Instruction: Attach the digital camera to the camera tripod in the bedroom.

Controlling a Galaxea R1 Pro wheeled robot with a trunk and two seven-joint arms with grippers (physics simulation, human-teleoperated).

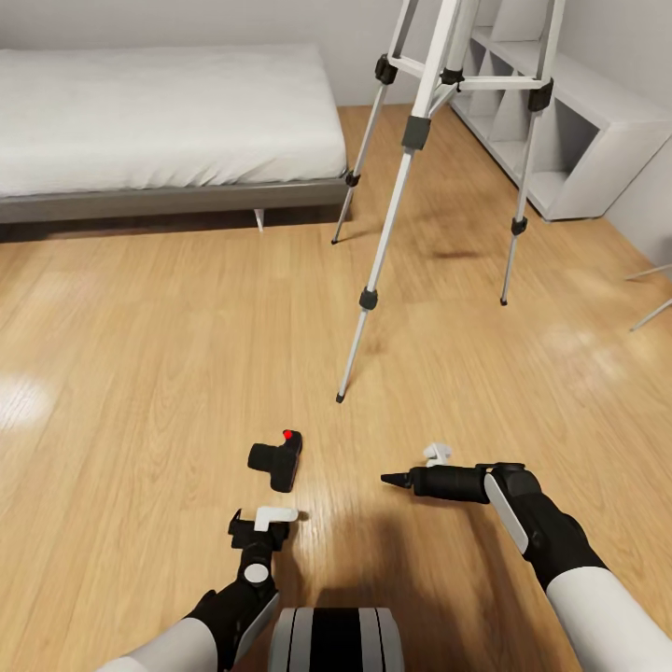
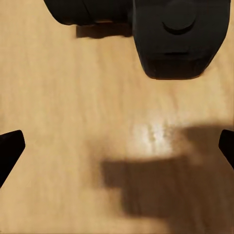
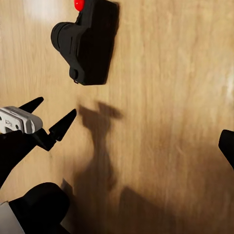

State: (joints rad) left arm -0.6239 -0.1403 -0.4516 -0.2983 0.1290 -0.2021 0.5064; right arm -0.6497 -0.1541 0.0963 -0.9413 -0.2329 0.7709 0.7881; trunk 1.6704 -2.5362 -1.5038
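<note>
The digital camera [image 1: 277, 459] lies on the wood floor, black with a red dot on top. My left gripper [image 1: 261, 518] hovers just short of it, open; in the left wrist view the camera [image 2: 165, 34] lies beyond the spread fingertips [image 2: 9, 151] with only floor between them. My right gripper [image 1: 411, 469] sits low to the camera's right, pointing towards it, open and empty. From the right wrist I see the camera [image 3: 87, 44] and the left gripper's fingers [image 3: 63, 124]. The camera tripod [image 1: 383, 233] stands ahead on silver legs; its head is out of view.
A white bed [image 1: 159, 121] on a grey frame stands at the back left. A white shelf unit [image 1: 579, 140] sits behind the tripod at the right. Thin white legs [image 1: 653, 299] poke in at the right edge. Open wood floor [image 1: 140, 373] surrounds the camera.
</note>
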